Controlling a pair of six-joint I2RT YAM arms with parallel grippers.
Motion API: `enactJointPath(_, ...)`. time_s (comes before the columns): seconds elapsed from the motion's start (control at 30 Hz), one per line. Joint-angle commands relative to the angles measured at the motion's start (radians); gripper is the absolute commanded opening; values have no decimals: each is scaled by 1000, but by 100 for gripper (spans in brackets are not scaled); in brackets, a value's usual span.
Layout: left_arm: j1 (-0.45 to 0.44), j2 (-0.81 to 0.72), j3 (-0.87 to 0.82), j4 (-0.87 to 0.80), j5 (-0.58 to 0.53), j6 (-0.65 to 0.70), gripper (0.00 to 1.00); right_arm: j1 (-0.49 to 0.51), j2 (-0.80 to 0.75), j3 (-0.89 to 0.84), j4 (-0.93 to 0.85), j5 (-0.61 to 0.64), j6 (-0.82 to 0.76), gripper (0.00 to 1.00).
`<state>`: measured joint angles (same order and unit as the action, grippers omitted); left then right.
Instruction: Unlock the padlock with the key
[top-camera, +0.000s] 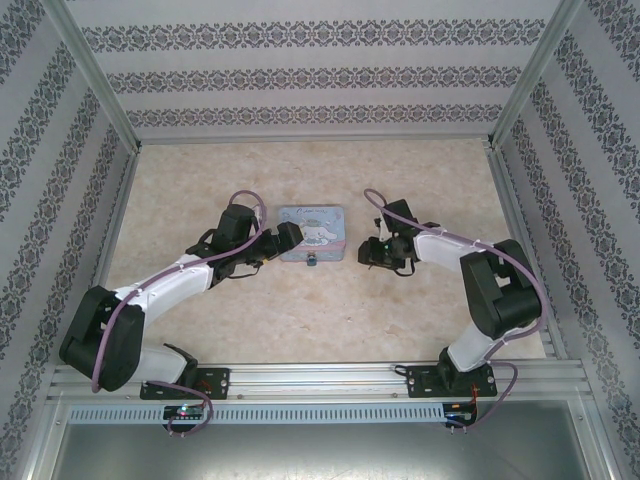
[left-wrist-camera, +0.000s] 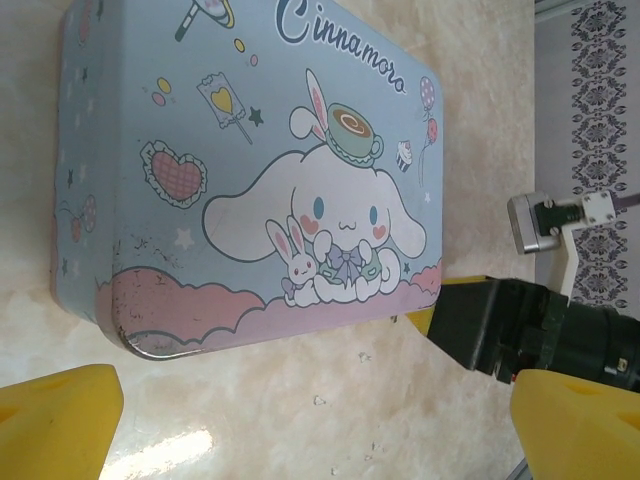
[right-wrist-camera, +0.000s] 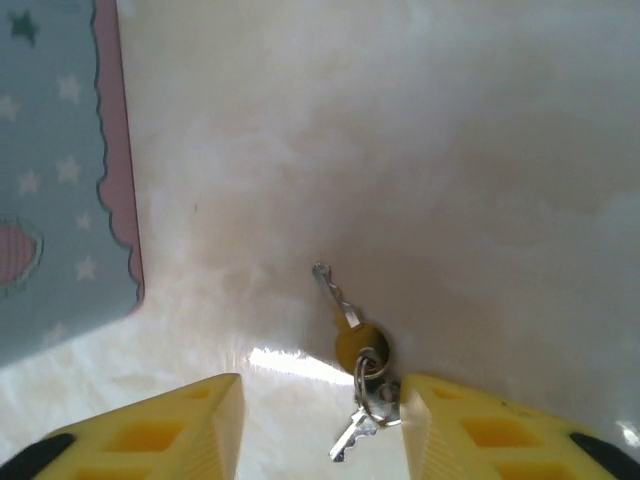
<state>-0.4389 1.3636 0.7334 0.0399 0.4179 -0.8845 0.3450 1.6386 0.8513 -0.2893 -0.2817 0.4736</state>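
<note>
Right pincer (right-wrist-camera: 318, 398), yellow fingers half-parted, flanks the thin ringed metal key (right-wrist-camera: 358, 345); padlock (top-camera: 311, 262) a blurred teal speck.

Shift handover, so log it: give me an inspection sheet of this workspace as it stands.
Surface: beige marbled table, glossy.
Job's things: padlock at the near edge of the tin, state too small to tell; key on its ring, flat on the table.
Clutter: the cartoon-printed tin.
Grippers: left gripper open, close to the tin; right gripper open, straddling the ring.
Cables: purple cables looped along both arms.
Surroundings: patterned walls, metal frame rail.
</note>
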Motion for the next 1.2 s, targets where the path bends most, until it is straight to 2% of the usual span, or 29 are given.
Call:
enactJointPath(0.0, -14, 4, 29, 42, 0, -8, 99, 17, -65, -2, -43, 93, -3, 52)
enactJointPath(0.4, -14, 6, 37, 33, -6, -8, 99, 94, 32, 141, -181, 282, -116, 53)
enactJointPath(0.67, -14, 13, 45, 32, -5, -4, 99, 107, 89, 137, -171, 292, -117, 52)
enactJointPath(1.17, -14, 38, 59, 40, 0, -9, 99, 117, 124, 114, -147, 291, -105, 40)
